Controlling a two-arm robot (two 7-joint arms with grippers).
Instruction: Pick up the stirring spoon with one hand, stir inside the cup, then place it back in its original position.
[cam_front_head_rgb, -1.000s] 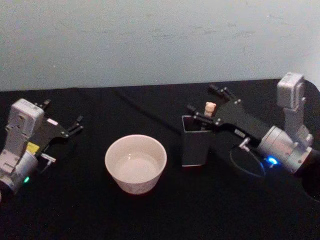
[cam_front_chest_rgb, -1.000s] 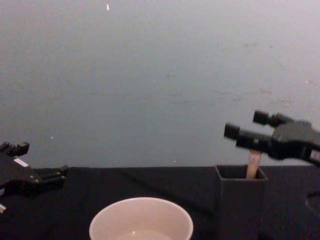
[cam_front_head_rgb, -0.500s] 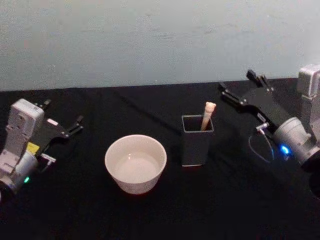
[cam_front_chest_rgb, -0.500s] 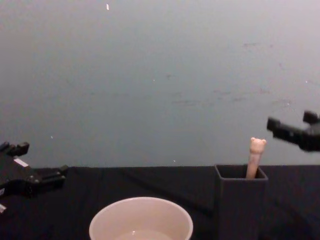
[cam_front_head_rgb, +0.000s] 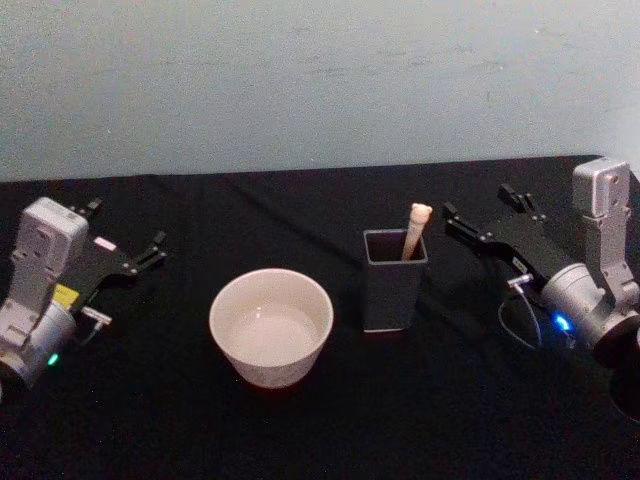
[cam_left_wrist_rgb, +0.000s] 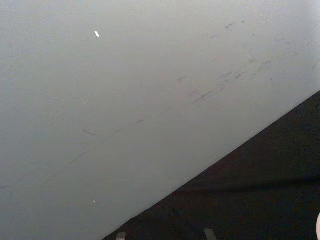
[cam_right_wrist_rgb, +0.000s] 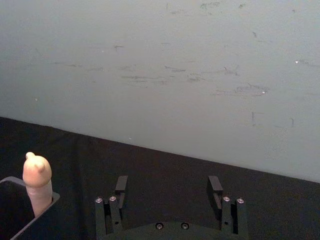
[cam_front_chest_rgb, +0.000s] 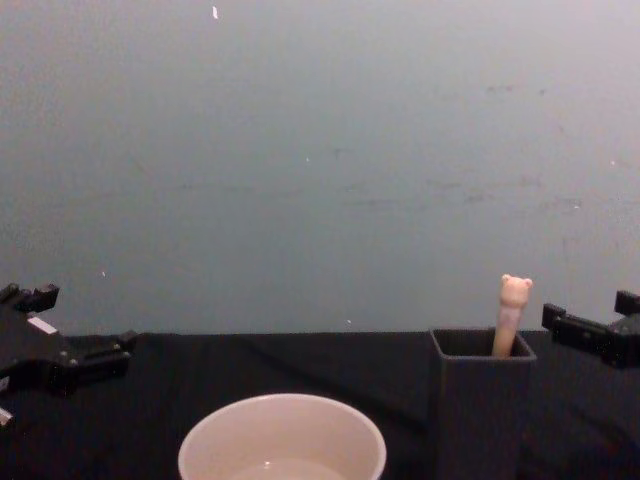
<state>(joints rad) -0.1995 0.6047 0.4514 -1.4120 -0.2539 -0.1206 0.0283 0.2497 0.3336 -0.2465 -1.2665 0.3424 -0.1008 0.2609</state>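
Observation:
The stirring spoon (cam_front_head_rgb: 416, 226) stands in the dark grey square holder (cam_front_head_rgb: 392, 284), its beige bear-head handle (cam_front_chest_rgb: 514, 296) sticking up above the rim; the bowl is hidden inside. The cream-white cup (cam_front_head_rgb: 271, 327) sits to the holder's left, and its inside looks pale and bare. My right gripper (cam_front_head_rgb: 479, 203) hovers open to the right of the holder, apart from the spoon, with nothing between its fingers (cam_right_wrist_rgb: 121, 184). In the right wrist view the bear head (cam_right_wrist_rgb: 38, 174) shows off to one side of them. My left gripper (cam_front_head_rgb: 128, 225) rests open at the table's left.
A black cloth (cam_front_head_rgb: 320, 430) covers the table, and a plain pale wall (cam_front_head_rgb: 320, 80) stands behind it. A thin cable loop (cam_front_head_rgb: 520, 325) hangs by my right wrist. The cloth lies bare in front of the cup and holder.
My right gripper has pulled away from the spoon handle to the right and then come lower. The spoon stays upright in the holder. The left arm has not moved.

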